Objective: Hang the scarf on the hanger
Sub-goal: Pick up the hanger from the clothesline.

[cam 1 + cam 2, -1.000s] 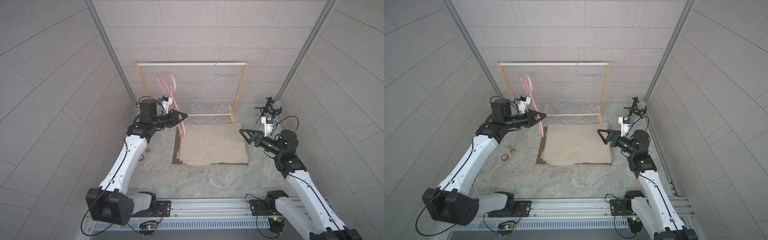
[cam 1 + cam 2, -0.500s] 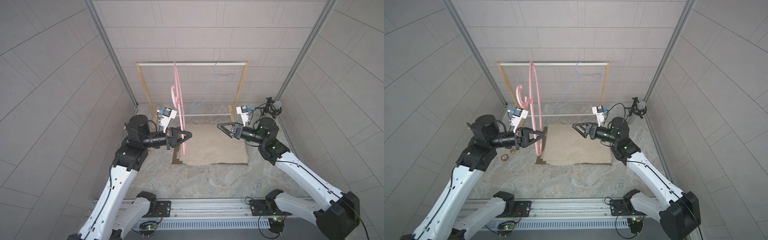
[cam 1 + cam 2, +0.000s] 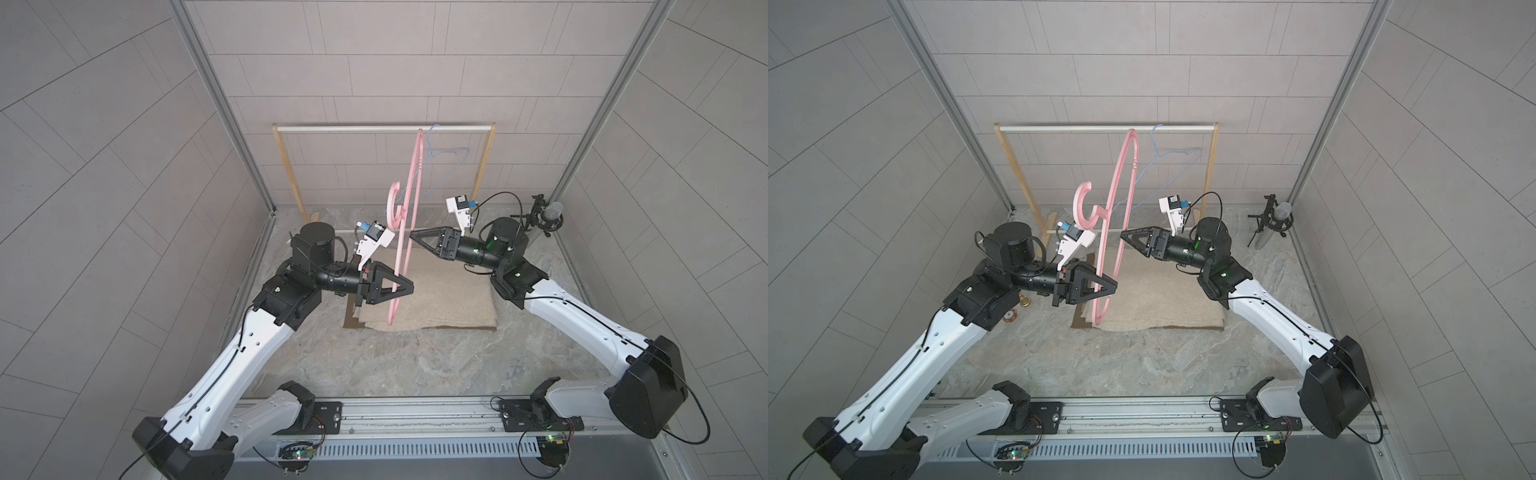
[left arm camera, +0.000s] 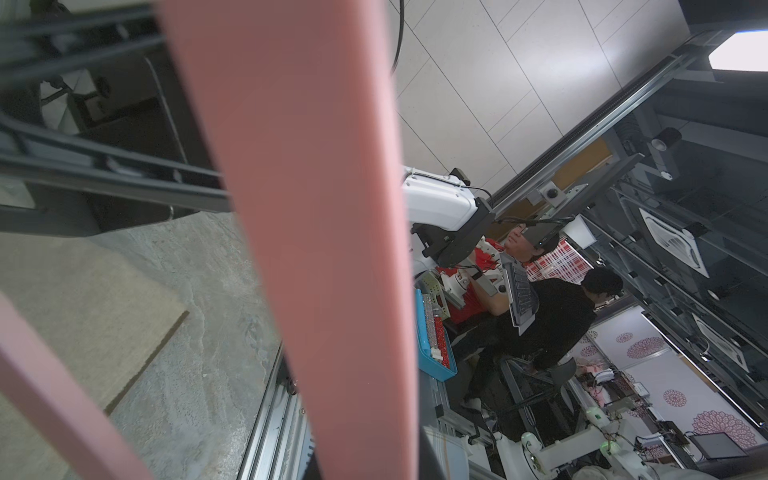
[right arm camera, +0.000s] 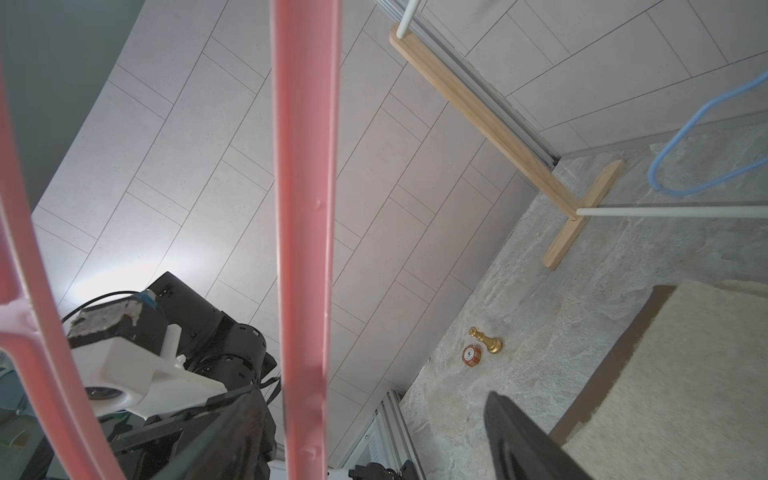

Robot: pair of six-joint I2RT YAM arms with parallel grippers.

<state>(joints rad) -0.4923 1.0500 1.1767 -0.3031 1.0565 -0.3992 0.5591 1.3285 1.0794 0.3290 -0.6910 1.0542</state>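
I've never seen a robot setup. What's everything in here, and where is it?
pink plastic hanger: 1, pink, held up by the left gripper
wooden rack with white rail: 1, tan and white, at the back
thin blue wire hanger: 1, blue, hooked on the rack's rail
flat folded beige scarf: 1, beige, middle of the grey tabletop
gold chess pawn: 1, gold, tabletop, near the left arm
small orange round piece: 1, orange, beside the pawn
grey microphone on tripod: 1, grey, back corner, right arm's side
left gripper: 1, black, shut on the pink hanger
right gripper: 1, black, open, close to the pink hanger
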